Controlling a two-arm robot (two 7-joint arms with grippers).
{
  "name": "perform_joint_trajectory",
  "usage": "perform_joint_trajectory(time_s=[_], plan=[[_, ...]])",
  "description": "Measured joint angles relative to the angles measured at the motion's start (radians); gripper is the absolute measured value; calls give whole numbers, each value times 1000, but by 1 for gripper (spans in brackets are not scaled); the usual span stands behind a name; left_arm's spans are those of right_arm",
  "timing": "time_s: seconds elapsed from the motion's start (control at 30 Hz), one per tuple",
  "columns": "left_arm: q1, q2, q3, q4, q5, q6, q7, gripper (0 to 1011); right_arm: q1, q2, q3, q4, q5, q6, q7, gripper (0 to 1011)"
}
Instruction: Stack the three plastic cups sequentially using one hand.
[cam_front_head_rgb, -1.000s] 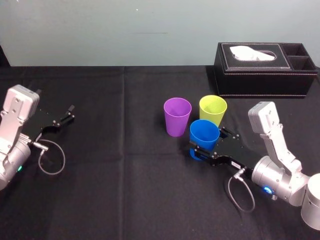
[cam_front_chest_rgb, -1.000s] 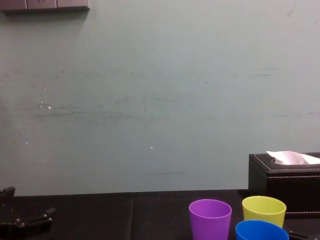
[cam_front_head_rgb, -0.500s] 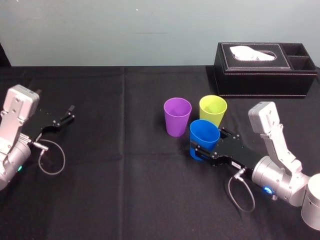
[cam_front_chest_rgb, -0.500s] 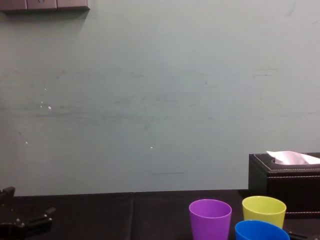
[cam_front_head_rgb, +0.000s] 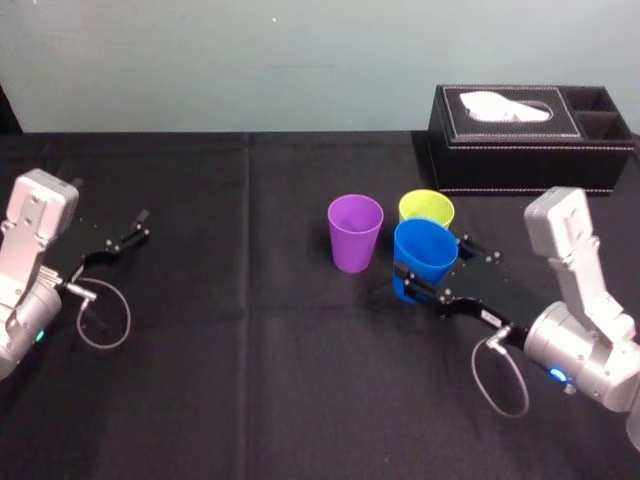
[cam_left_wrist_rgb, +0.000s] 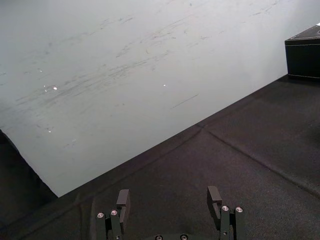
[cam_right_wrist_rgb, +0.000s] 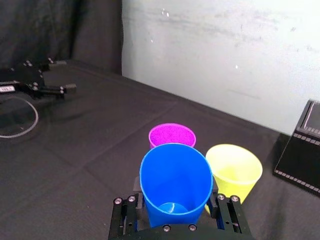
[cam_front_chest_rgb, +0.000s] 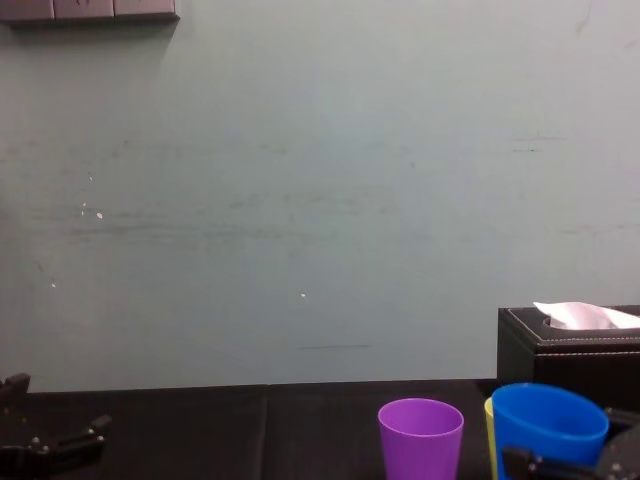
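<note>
No writing here can be read from where I stand. The right gripper (cam_front_head_rgb: 431, 258), the one clamped on the blue cup (cam_front_head_rgb: 424, 246), has a small white label (cam_front_head_rgb: 492, 317) on its black body, but the print is too small to make out. The left gripper (cam_right_wrist_rgb: 64, 75) carries a similar white strip (cam_right_wrist_rgb: 6, 88), equally unreadable.

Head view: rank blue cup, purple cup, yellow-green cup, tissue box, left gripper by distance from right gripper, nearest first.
1. blue cup: held in the jaws of the right gripper.
2. yellow-green cup just behind, purple cup to its left: too close to call.
3. tissue box: back right.
4. left gripper: parked far left.
</note>
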Motion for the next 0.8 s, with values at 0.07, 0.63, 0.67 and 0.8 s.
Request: perform_joint_trajectory(time_s=[0.07, 0.63, 0.67, 0.8], plan=[[0, 0, 0, 0, 0, 0, 0, 1011, -9, 7, 8, -24, 2, 5, 0, 720], [0, 0, 0, 0, 0, 0, 0, 1011, 28, 12, 17, -124, 27, 56, 2, 721], [0, 0, 0, 0, 0, 0, 0, 1012, 42, 6, 8, -117, 26, 61, 2, 720], [0, 0, 0, 0, 0, 0, 0, 1011, 80, -10, -12, -91, 20, 74, 2, 720]])
